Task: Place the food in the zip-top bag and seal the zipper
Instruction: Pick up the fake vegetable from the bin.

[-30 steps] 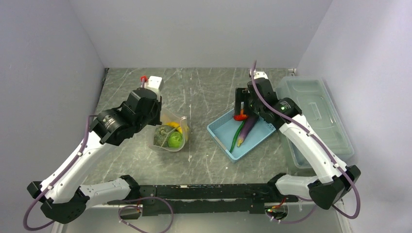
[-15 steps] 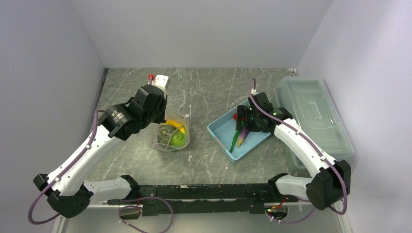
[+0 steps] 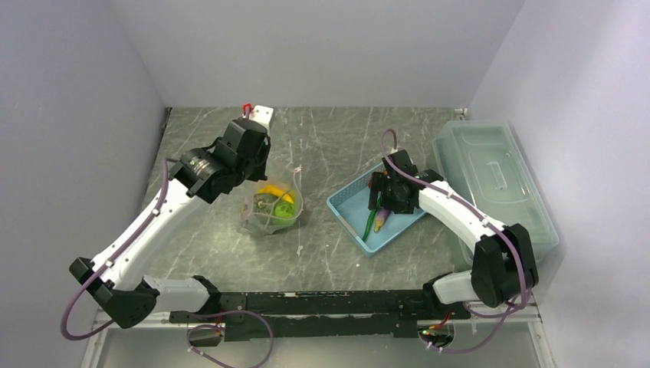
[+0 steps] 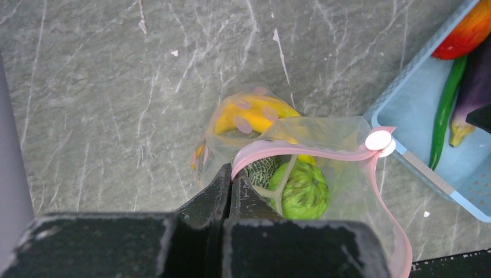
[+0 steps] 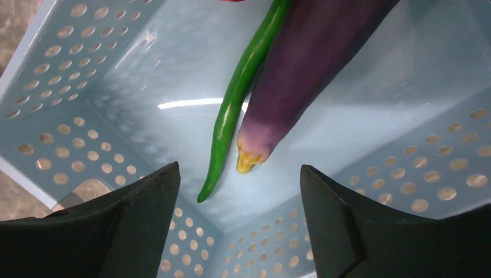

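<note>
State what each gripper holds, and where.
The left gripper pinches the bag by its zipper strip. The right gripper, open over the basket, holds nothing.

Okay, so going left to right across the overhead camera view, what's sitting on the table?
zip-top bag with food in it → light-blue basket → clear lidded box

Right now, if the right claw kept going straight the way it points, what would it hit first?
Probably the tip of the purple eggplant, with the thin green pod beside it; both lie between the fingers of the open right claw, in the blue basket. Depth is uncertain.
</note>
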Motion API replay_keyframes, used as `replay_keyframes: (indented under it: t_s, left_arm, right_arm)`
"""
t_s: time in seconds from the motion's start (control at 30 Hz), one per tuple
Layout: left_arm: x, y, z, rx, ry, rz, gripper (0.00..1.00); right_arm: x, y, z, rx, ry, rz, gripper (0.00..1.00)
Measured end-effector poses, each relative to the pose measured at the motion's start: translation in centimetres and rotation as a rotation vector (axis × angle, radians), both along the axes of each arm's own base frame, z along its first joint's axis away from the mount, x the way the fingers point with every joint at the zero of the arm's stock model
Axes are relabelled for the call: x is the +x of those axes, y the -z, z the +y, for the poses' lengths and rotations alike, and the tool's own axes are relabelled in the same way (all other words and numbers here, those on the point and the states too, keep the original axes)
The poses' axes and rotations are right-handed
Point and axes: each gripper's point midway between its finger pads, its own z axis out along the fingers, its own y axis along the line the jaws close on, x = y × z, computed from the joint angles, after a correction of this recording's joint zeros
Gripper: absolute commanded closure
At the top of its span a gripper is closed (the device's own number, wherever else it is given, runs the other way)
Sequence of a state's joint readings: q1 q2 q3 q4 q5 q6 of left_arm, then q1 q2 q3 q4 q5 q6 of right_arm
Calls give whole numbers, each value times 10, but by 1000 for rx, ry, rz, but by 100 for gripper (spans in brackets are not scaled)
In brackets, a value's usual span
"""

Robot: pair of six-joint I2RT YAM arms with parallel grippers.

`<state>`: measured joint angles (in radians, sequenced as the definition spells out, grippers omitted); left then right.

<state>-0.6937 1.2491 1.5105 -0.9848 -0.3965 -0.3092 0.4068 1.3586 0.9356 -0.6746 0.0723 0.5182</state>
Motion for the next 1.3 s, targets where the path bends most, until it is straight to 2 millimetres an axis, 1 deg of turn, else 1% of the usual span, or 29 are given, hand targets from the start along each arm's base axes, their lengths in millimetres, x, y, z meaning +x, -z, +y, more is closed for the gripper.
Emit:
replay_keyframes:
  t_s: [0.17,0.33,0.43,0.63,0.7,0.73,0.8,0.87,1.0,1.07,1.13,1.23,1.3]
  left_arm:
    - [17,-3,10,-9,-43,4,100]
    - [32,-6,23,-37,-91,8,100]
    - [34,-5,25,-52,-98,15,100]
    - [32,-5,20,-73,-73,29,100]
    - [31,-4,18,-80,-67,33,100]
    - [31,-4,17,-82,-63,34,100]
    - [31,-4,17,-85,-61,37,100]
    - [30,-4,16,-88,-58,39,100]
    - [30,-4,15,-96,-55,42,100]
    - [30,-4,15,-97,-52,44,100]
    - [29,-3,14,-99,-49,46,100]
    - [29,-2,14,-100,-47,48,100]
    - [29,-2,13,-102,-44,50,100]
  right_arm:
    - [6,11,0,-7,21,8,32]
    - [9,30,-5,-52,50,43,38]
    - [10,41,-9,-85,71,66,40]
    - [12,57,-15,-127,111,90,47]
    - [12,61,-17,-136,123,93,53]
    - [12,63,-18,-140,126,94,58]
    - [12,66,-19,-143,140,97,73]
    - [12,65,-20,-147,146,94,84]
    - [13,63,-21,-152,153,87,100]
    - [12,59,-23,-154,154,80,100]
    - [12,49,-24,-153,153,63,100]
    - [16,28,-24,-143,151,20,100]
    - [20,9,-23,-128,147,-22,100]
